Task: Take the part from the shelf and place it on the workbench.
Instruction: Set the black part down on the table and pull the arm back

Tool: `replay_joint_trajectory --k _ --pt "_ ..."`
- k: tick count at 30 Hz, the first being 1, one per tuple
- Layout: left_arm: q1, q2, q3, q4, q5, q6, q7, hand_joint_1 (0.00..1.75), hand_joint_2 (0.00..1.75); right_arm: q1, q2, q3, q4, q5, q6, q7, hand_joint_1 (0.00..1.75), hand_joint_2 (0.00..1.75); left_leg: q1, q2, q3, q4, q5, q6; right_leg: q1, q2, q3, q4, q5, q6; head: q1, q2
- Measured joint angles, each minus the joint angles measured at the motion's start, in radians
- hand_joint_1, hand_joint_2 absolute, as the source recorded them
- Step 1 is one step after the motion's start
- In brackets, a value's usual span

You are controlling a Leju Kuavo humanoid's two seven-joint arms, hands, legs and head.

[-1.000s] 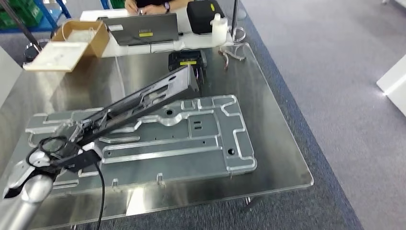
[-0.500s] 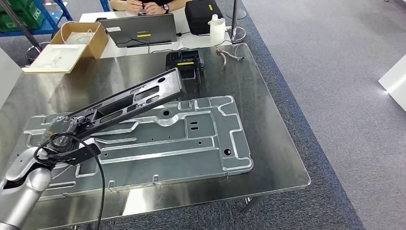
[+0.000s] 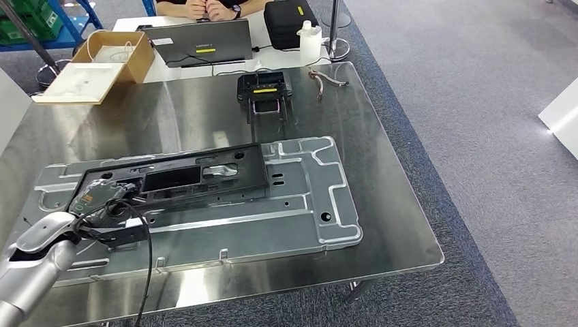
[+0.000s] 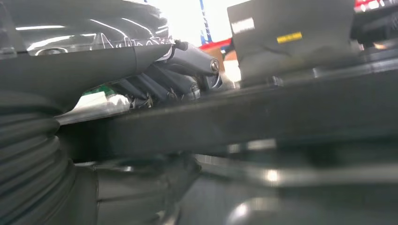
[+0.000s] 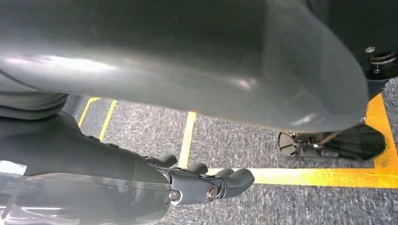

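Note:
The part (image 3: 177,178) is a long black frame with cut-outs, lying flat on a large silver stamped plate (image 3: 300,211) on the steel workbench (image 3: 395,225). My left hand (image 3: 102,197) holds the part's near left end. In the left wrist view dark fingers (image 4: 173,70) curl over the black part (image 4: 281,112) while the thumb sits under it. My right hand (image 5: 197,183) hangs over grey carpet with yellow floor lines, fingers loosely extended and holding nothing.
A black device (image 3: 264,88) and a metal tool (image 3: 326,80) lie at the workbench's far edge. Behind it are a laptop (image 3: 198,42), cardboard box (image 3: 112,54), white bottle (image 3: 310,41), black bag (image 3: 290,20) and a person's hands (image 3: 208,9).
The part's far end was raised at a slant; it has come down and now lies flat on the silver plate. My left hand lowered with it.

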Motion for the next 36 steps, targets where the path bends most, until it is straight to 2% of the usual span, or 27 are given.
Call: replay_joint_trajectory --k 4,8,15,22,36 --pt "-0.002 0.019 -0.037 0.003 0.005 -0.005 0.002 0.0 1.75 0.0 -0.002 0.001 0.0 0.003 0.006 0.0 0.0 0.0 0.0 0.0 0.001 0.0 0.0 0.0 0.0 0.0 0.001 0.0 0.0 0.0 0.0 0.0" --pt "-0.001 0.033 -0.052 -0.004 0.039 -0.017 0.002 0.0 0.0 0.0 -0.002 0.002 0.0 0.008 0.008 -0.003 0.0 0.0 0.0 0.0 0.004 0.0 0.0 0.0 0.0 0.0 0.004 0.0 0.0 0.0 0.0 0.0" --pt "0.061 0.046 -0.027 -0.092 0.136 -0.027 0.014 0.0 0.0 0.0 -0.002 0.005 0.0 0.01 0.007 -0.007 0.0 0.0 0.0 0.0 0.004 0.0 0.0 0.0 0.0 -0.002 0.005 0.0 0.0 0.0 0.0 0.0" --pt "0.147 0.05 0.037 -0.282 0.198 -0.017 0.01 0.0 0.0 0.001 -0.003 0.005 0.0 0.0 0.005 -0.01 0.0 0.0 0.0 -0.002 0.003 0.0 0.0 0.0 0.0 -0.004 0.004 0.0 -0.001 0.0 0.0 0.0" --pt "0.211 0.039 0.177 -0.638 0.237 0.031 -0.023 0.0 0.0 0.002 -0.002 0.002 0.0 -0.006 0.001 -0.022 0.0 0.0 -0.001 -0.002 0.003 0.001 -0.001 0.001 0.0 -0.003 0.004 -0.001 -0.001 0.002 0.0 0.0"
